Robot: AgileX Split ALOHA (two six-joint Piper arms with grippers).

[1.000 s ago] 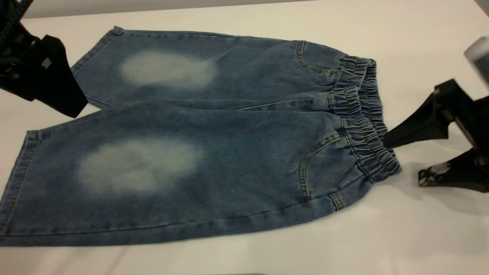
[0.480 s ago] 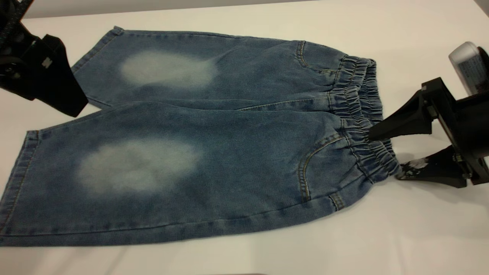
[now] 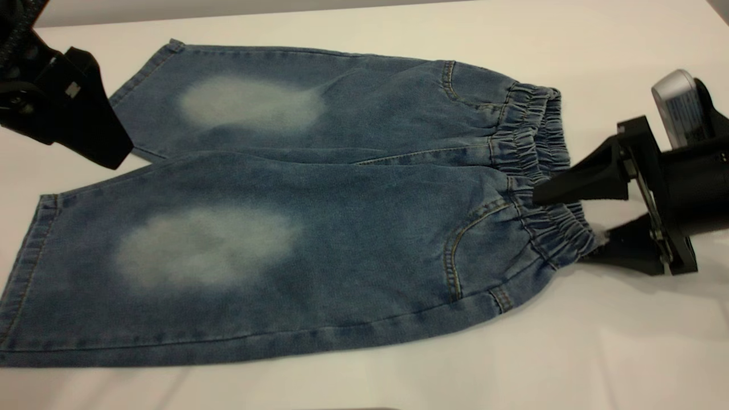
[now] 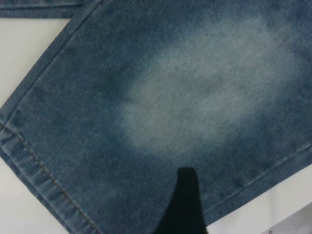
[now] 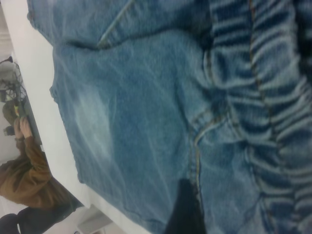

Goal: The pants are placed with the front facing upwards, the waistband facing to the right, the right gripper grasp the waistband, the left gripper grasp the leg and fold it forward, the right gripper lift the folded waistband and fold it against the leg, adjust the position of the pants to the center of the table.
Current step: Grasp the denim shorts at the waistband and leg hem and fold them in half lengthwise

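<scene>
The blue denim pants [image 3: 296,210] lie flat on the white table [image 3: 598,353], legs to the left, with pale knee patches. The gathered waistband [image 3: 535,165] is at the right. My right gripper [image 3: 564,228] is open at the waistband's near end, with its upper finger [image 3: 569,185] over the band and its lower finger [image 3: 621,253] low by the table beside the band's edge. In the right wrist view the waistband [image 5: 263,112] runs down the right side of the frame beside one finger [image 5: 183,209]. My left gripper [image 3: 105,151] hovers open at the far leg's hem, holding nothing. One of its fingers [image 4: 185,204] shows below the knee patch [image 4: 204,92].
Bare tabletop lies in front of the pants and to the right of them. The table's far edge [image 3: 228,17] runs behind the pants. A person in a brown sleeve [image 5: 27,170] sits beyond the table edge in the right wrist view.
My right gripper has moved left and tilted flatter, bringing its open fingers onto the waistband's near end. The left gripper has barely shifted. The pants have not moved.
</scene>
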